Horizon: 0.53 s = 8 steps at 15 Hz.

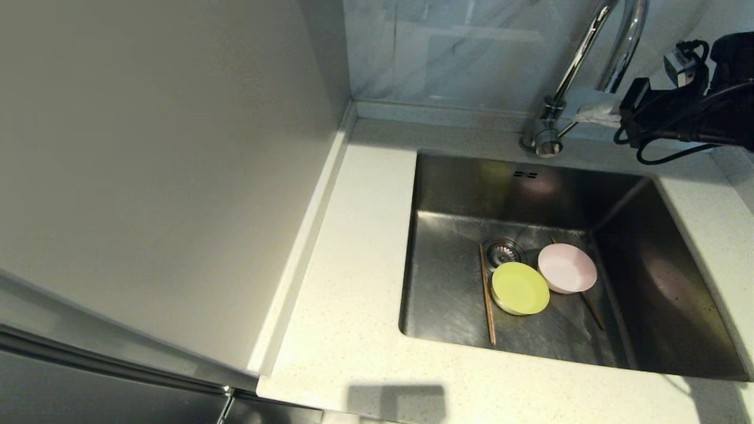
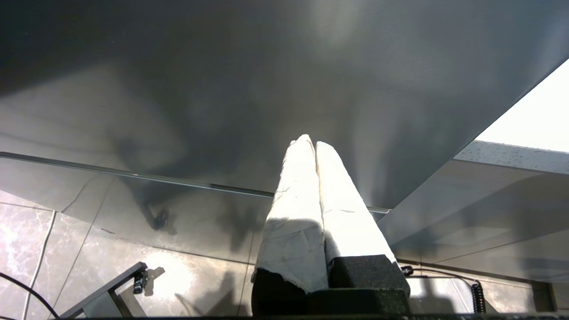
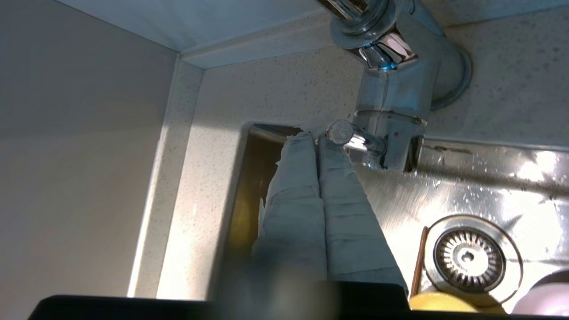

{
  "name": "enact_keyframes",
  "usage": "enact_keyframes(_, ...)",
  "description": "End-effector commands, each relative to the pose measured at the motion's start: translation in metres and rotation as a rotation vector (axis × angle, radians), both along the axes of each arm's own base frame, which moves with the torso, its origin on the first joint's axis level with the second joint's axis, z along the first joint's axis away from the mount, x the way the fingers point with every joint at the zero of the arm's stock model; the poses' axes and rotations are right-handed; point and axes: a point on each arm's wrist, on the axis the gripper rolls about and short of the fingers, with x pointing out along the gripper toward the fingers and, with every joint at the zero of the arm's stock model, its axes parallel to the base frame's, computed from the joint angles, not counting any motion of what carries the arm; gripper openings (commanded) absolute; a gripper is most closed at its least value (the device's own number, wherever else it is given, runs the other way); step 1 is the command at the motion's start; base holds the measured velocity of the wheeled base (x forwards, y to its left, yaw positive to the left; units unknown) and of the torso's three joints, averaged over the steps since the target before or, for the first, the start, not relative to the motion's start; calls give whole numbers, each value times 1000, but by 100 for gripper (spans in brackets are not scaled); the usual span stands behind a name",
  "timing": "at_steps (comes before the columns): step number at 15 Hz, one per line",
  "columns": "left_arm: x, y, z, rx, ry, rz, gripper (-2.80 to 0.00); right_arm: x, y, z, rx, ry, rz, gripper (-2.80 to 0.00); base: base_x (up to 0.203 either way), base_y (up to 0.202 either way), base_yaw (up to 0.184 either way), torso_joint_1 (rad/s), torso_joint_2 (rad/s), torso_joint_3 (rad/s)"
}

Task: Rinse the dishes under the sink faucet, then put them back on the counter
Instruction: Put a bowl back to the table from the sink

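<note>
A speckled off-white counter (image 1: 353, 282) wraps around a square steel sink (image 1: 665, 282), with a plain grey-white side panel (image 1: 165, 176) rising along its left edge. At the back of the sink stands the chrome faucet (image 1: 589, 53), its thin lever (image 1: 566, 129) sticking out from the base.

The right arm reaches in from the right at the back, and the right gripper (image 1: 592, 112) sits at the lever. Its two tape-wrapped fingers (image 3: 302, 186) are pressed together with nothing between them, their tips touching the lever's end (image 3: 340, 132).

The left gripper (image 2: 310, 144) is parked low, in front of a dark cabinet face, out of the head view. Its fingers are also pressed together and hold nothing.

All the dishes lie on the sink floor. The yellow-green bowl (image 1: 520, 288) sits just in front of the drain (image 1: 503, 252), touching the pink bowl (image 1: 566, 268) to its right. One chopstick (image 1: 486, 294) lies left of the yellow-green bowl; the other (image 1: 592, 309) runs under the pink bowl.
</note>
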Motion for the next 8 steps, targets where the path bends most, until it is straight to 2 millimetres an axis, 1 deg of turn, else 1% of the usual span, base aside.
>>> enact_keyframes(1,0,0,0,-1,-3,0,-280,8,-1,-8,4,2,3,-280,0,0,0,0,0,0)
enact_keyframes(6,0,0,0,-1,-3,0,-280,8,0,-6,1,-14,3,-280,0,0,0,0,0,0)
enact_keyframes(8,0,0,0,-1,-3,0,-280,3,0,-1,3,-18,3,-280,0,0,0,0,0,0)
